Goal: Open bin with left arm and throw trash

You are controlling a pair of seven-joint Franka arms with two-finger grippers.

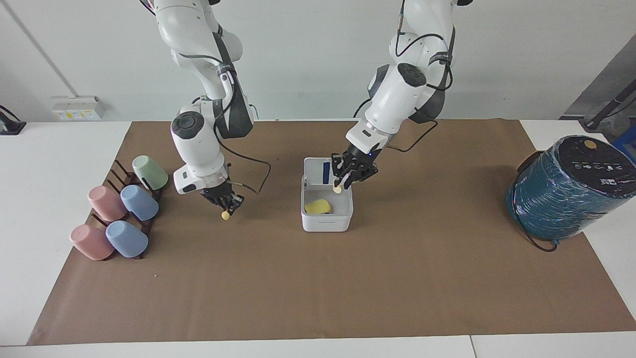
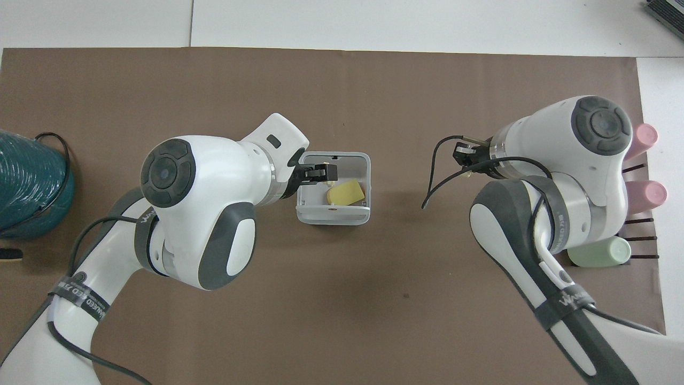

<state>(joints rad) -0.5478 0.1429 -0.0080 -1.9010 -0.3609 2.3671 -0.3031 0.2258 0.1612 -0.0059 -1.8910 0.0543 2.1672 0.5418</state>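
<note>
The white bin (image 1: pixel 326 222) stands mid-table with its lid (image 1: pixel 327 170) swung up toward the robots. A pale yellow piece of trash (image 1: pixel 318 206) lies inside it (image 2: pixel 346 192). My left gripper (image 1: pixel 340 185) hangs over the bin's opening, at the side toward the left arm. A small yellow scrap (image 1: pixel 337 189) sits at its fingertips. My right gripper (image 1: pixel 227 210) is well above the mat between the bin and the cups. It is shut on an orange-yellow scrap (image 1: pixel 225 215). From overhead, the left gripper (image 2: pixel 327 174) reaches over the bin's rim (image 2: pixel 332 216).
Several pastel cups (image 1: pixel 139 202) lie on a dark rack at the right arm's end of the table. A big teal wrapped cylinder (image 1: pixel 571 188) stands at the left arm's end. A brown mat (image 1: pixel 318 288) covers the table.
</note>
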